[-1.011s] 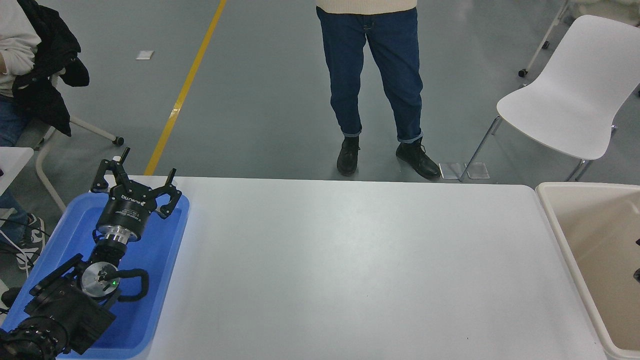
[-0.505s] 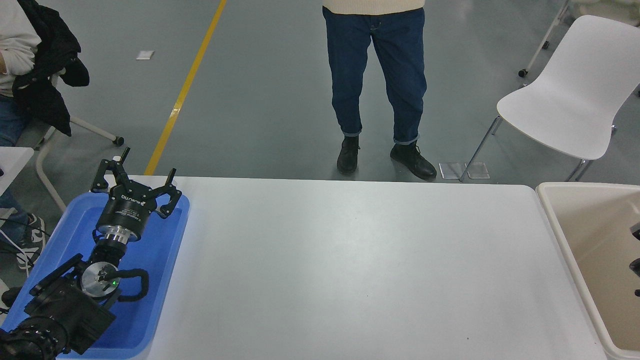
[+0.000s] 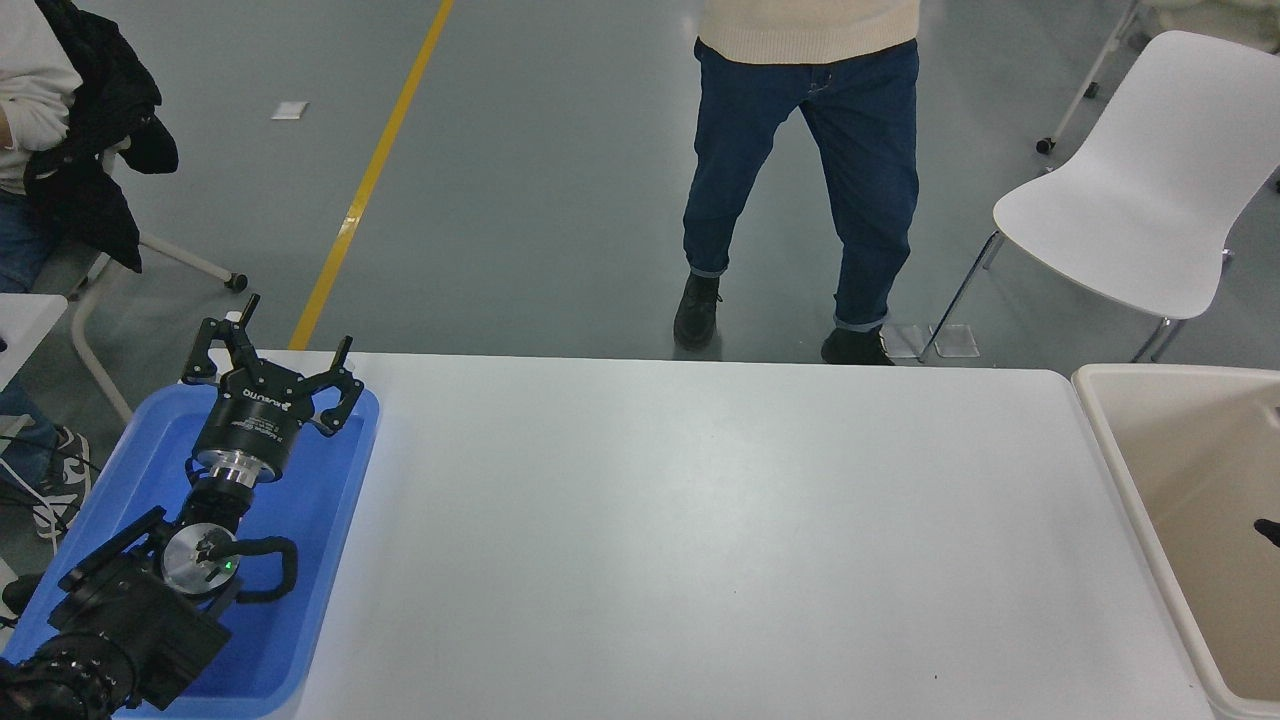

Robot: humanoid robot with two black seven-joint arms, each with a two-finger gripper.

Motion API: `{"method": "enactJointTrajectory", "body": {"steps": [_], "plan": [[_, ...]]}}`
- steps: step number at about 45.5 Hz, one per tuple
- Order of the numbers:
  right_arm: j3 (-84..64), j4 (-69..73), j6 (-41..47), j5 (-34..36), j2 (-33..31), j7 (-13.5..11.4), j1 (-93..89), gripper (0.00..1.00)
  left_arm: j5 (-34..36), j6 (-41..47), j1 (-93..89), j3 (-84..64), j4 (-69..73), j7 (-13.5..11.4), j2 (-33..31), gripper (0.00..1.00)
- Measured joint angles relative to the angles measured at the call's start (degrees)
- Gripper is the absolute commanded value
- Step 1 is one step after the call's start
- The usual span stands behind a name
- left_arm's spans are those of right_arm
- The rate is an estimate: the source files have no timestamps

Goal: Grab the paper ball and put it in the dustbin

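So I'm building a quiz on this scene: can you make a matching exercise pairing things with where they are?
Things:
1. left gripper
2. dustbin
3. white chair
4. person in jeans

Places:
a. floor, upper right
b. over the blue tray
c. standing beyond the table's far edge
d. at the table's right end

Pairs: 1-b, 2-d, 3-a, 4-c

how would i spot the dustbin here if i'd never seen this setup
Start at the white table and follow it to its right end. The dustbin stands right against that end, a large beige bin with a thick cream rim, cut off by the picture's right edge. The only other container is the shallow bright-blue tray at the far left, under the parked left hand.
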Motion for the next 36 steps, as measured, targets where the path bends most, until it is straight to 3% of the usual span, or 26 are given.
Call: {"method": "enactJointTrajectory", "body": {"steps": [4, 7, 11, 18, 23, 36], "plan": [[6.7, 4.4, 0.1, 0.1, 0.0, 1.3, -1.3, 1.00, 0.0, 0.0, 0.0, 0.0, 0.0, 0.0, 0.0, 1.00], [10.9, 7.8, 0.1, 0.2, 0.5, 3.8, -2.2, 1.00, 0.0, 0.0, 0.0, 0.0, 0.0, 0.0, 0.0, 1.00], [14.8, 11.6, 0.1, 0.3, 1.7, 9.2, -3.5, 1.00, 0.0, 0.0, 0.0, 0.0, 0.0, 0.0, 0.0, 1.00], [18.7, 15.8, 2.4, 2.5, 5.7, 21.8, -6.2, 1.00, 0.0, 0.0, 0.0, 0.0, 0.0, 0.0, -0.1, 1.00], [20.1, 17.4, 6.6, 3.7, 8.4, 27.6, -8.0, 1.00, 0.0, 0.0, 0.0, 0.0, 0.0, 0.0, -0.1, 1.00], [22.3, 19.2, 14.0, 5.7, 15.2, 38.0, -10.4, 1.00, 0.0, -0.1, 0.0, 0.0, 0.0, 0.0, -0.1, 1.00]]}}
